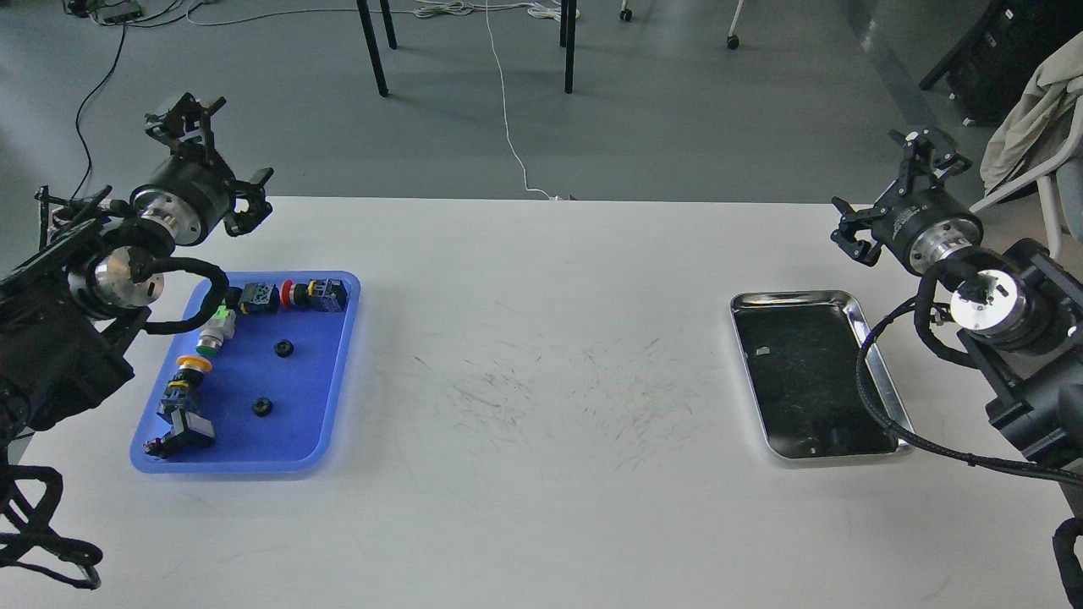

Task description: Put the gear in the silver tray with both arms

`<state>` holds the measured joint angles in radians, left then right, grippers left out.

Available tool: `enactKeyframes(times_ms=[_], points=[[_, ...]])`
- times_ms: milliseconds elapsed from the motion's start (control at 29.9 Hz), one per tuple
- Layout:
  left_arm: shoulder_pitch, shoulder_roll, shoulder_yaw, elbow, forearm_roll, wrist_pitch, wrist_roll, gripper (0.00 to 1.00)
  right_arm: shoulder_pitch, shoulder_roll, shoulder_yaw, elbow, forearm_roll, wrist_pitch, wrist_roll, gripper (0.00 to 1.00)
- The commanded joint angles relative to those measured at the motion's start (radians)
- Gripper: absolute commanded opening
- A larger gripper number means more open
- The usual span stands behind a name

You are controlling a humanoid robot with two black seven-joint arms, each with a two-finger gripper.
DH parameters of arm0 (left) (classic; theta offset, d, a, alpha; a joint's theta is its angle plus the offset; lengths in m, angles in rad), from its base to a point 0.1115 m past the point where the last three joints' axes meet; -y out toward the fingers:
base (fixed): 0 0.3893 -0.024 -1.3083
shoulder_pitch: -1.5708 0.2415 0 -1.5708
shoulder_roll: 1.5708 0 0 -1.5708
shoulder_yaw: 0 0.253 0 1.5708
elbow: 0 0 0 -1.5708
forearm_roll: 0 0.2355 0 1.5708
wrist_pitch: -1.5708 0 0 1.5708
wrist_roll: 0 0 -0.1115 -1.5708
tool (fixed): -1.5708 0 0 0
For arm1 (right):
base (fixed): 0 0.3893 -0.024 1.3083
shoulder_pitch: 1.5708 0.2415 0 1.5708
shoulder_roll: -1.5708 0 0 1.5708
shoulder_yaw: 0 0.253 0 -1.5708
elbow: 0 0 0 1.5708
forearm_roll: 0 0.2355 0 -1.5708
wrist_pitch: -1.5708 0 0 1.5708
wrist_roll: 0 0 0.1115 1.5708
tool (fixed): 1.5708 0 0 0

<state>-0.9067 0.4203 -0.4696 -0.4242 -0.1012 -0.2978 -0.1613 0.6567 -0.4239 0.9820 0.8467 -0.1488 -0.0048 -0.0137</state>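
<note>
On the left of the white table (541, 524), a blue plastic tray (330, 423) with push-button switches lined along its back and left edges and two small black gears, one (284, 348) near the middle, one (261, 407) nearer the front, both lying free with room around them, probably for an easy pick. Well apart on the right, the silver tray (880, 372), dark bottom showing no gear yet. Left gripper (207, 165) raised above the blue tray's far corner, fingers spread wide, holding nothing. Right gripper (888, 190) likewise lifted beyond the silver tray, fingers apart, holding nothing. Seemingly poised to start: no gear picked up yet, handover across the middle likely needed.
</note>
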Motion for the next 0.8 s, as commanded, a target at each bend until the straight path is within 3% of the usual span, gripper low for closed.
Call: enactKeyframes(times_ms=[0,769], points=[[-0.001,-0.002,0.000,-0.001,0.000,0.000,0.000,0.99,-0.003,-0.001,0.001,0.002,0.000,0.000,0.000,0.99],[0.038,0.009,-0.001,-0.001,-0.002,-0.012,-0.004,0.99,-0.015,0.019,0.001,0.003,0.002,0.002,0.000,0.99]])
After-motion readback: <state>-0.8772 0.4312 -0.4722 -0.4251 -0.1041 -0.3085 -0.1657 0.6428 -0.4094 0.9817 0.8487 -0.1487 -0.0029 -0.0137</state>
